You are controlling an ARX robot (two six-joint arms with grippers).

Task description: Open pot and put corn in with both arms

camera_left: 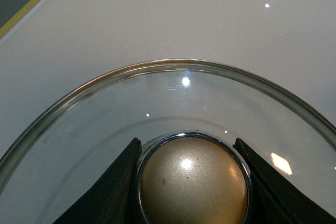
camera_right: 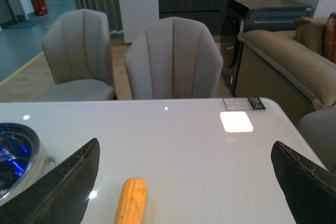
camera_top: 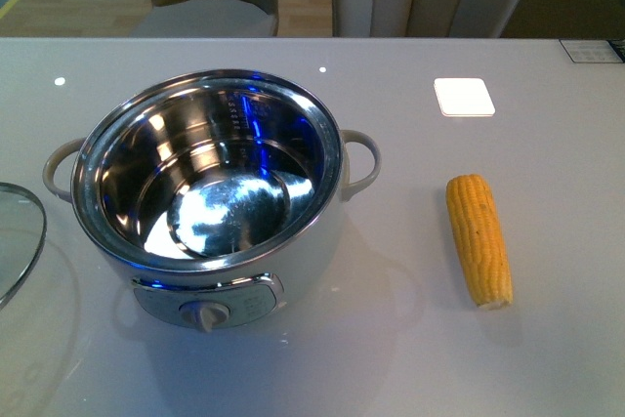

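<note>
The white pot (camera_top: 210, 187) stands uncovered at the table's centre left, its steel bowl empty. Its rim also shows in the right wrist view (camera_right: 16, 156). The glass lid (camera_top: 15, 241) lies at the far left edge of the front view. In the left wrist view my left gripper (camera_left: 191, 182) is shut on the lid's gold-coloured knob (camera_left: 193, 182), with the glass rim (camera_left: 173, 66) curving around it. The corn (camera_top: 479, 238) lies on the table to the right of the pot. My right gripper (camera_right: 186, 182) hangs open above the table, and the corn (camera_right: 131, 201) lies between its fingers' spread, towards one side.
A small white square of reflected light shows on the table behind the corn, also visible in the right wrist view (camera_right: 236, 121). Two grey chairs (camera_right: 173, 59) stand past the table's far edge. A sofa (camera_right: 283, 61) is off to the right.
</note>
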